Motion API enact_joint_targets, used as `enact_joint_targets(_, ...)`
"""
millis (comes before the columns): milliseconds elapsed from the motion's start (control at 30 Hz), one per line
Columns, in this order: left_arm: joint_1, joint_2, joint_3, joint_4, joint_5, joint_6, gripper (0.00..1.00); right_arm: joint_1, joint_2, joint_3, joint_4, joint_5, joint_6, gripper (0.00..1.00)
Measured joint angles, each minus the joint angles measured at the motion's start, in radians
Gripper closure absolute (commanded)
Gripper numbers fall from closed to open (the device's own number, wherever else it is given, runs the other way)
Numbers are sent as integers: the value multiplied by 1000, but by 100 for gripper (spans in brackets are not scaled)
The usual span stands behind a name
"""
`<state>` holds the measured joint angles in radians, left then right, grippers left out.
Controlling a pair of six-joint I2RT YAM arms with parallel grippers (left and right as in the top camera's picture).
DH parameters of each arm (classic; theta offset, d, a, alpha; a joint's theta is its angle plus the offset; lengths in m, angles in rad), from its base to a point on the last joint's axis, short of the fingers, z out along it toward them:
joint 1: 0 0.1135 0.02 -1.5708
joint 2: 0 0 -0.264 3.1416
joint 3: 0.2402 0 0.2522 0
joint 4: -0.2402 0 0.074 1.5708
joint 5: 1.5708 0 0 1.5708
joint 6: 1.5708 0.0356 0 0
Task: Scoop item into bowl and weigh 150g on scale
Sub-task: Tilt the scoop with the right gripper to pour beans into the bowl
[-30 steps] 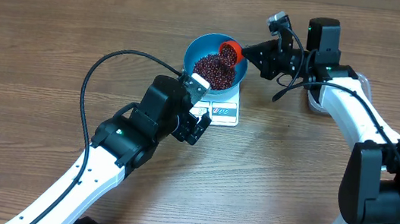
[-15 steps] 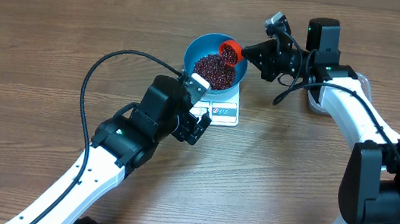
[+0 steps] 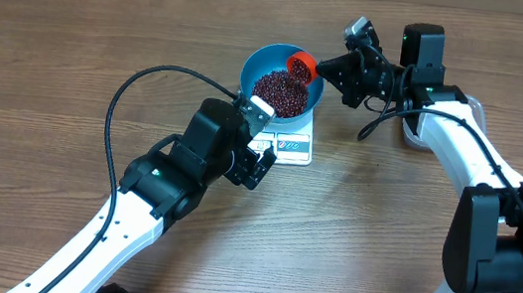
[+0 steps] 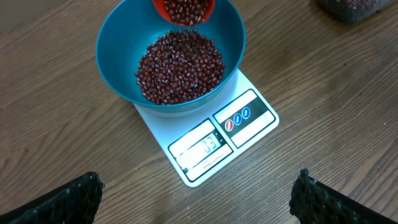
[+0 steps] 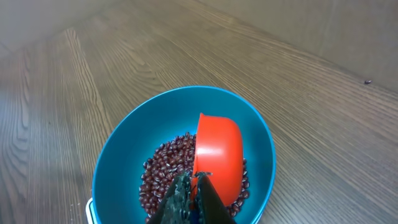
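The blue bowl (image 3: 252, 66) stands on the white scale (image 3: 293, 148) and holds a heap of dark red beans (image 3: 279, 93). My right gripper (image 5: 194, 186) is shut on the handle of an orange scoop (image 5: 217, 152), which hangs tipped over the bowl's far side. In the left wrist view the scoop (image 4: 183, 7) has its mouth turned down towards the bowl (image 4: 118, 56), with beans showing inside it. My left gripper (image 4: 199, 199) is open just in front of the scale (image 4: 249, 118), with nothing between its fingers. The scale's display is lit.
A clear tub (image 4: 351, 7) with more beans sits to the right of the scale, mostly hidden under my right arm in the overhead view. Bare wooden table surrounds the scale. The left arm's cable loops over the table to the left.
My right wrist has turned a little and the scoop has tipped slightly further over the bowl. The left arm has not moved.
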<state>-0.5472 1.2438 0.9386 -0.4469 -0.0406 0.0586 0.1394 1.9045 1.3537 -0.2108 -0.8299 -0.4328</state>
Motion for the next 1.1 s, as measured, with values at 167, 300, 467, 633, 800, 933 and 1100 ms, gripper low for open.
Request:
enact_joint_targets(167, 0, 0, 0, 0, 0, 0, 0, 0, 0, 0, -2, -5, -25, 96)
enact_joint_targets(300, 0, 0, 0, 0, 0, 0, 0, 0, 0, 0, -2, -8, -36, 96)
enact_joint_targets(467, 0, 0, 0, 0, 0, 0, 1, 0, 0, 0, -3, -12, -40, 96)
enact_joint_targets(633, 0, 0, 0, 0, 0, 0, 1, 0, 0, 0, -18, -28, -74, 96)
enact_joint_targets(800, 0, 0, 0, 0, 0, 0, 0, 0, 0, 0, -19, -38, -103, 96)
enact_joint_targets(933, 0, 0, 0, 0, 0, 0, 1, 1, 0, 0, -19, -41, -112, 96)
enact_joint_targets(1100, 0, 0, 0, 0, 0, 0, 0, 0, 0, 0, -32, -47, -138, 96)
